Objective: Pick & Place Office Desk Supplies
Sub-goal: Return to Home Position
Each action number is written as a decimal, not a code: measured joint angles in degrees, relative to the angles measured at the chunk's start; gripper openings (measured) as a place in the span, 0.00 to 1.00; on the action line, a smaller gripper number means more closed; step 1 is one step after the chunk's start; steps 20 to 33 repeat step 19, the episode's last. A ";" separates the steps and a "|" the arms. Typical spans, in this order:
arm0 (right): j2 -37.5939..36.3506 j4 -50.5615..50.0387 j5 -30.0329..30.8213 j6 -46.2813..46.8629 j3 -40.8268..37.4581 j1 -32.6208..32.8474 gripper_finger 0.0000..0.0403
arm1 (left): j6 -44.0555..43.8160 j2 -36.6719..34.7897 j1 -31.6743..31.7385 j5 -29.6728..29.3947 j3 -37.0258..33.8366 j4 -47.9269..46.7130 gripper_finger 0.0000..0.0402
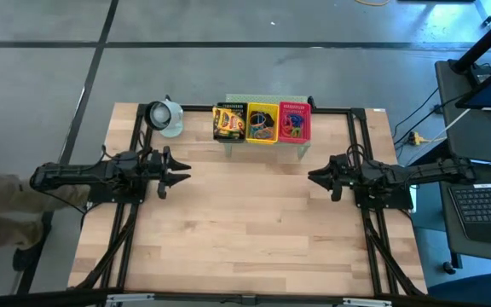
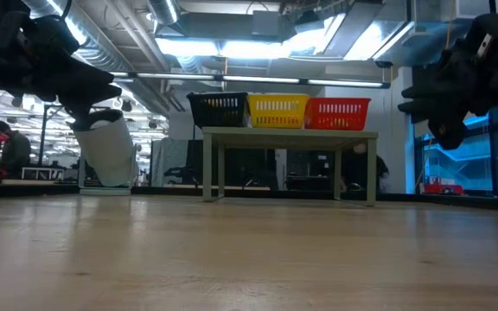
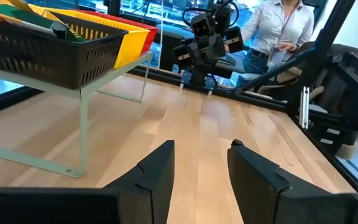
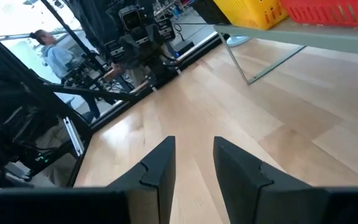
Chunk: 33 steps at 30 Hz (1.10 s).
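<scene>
The left tool (image 1: 182,173) hangs over the table (image 1: 245,239) at 9 o'clock, the right tool (image 1: 314,177) at 3 o'clock. Both have the fingers a little apart and hold nothing. At 12 o'clock, on the shelf (image 2: 289,133), crayon boxes (image 1: 228,123) lie in the black tray (image 2: 219,111) and coloured loops (image 1: 294,125) in the pink tray (image 2: 337,112).

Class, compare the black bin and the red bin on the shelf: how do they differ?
The black bin holds crayon boxes; the red bin holds thin coloured loops. The black bin sits at the shelf's end nearer the left arm, the red bin nearer the right arm. Both are mesh, upright, flanking the yellow bin.
</scene>
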 joint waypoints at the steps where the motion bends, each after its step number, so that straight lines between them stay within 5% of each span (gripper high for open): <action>1: -0.01 0.01 0.00 0.00 -0.01 0.00 0.27 | 0.00 0.00 0.00 -0.06 0.00 -0.01 0.36; 33: -0.01 0.01 0.01 -0.04 0.01 0.00 0.27 | -0.17 0.00 0.00 -0.07 -0.04 0.40 0.36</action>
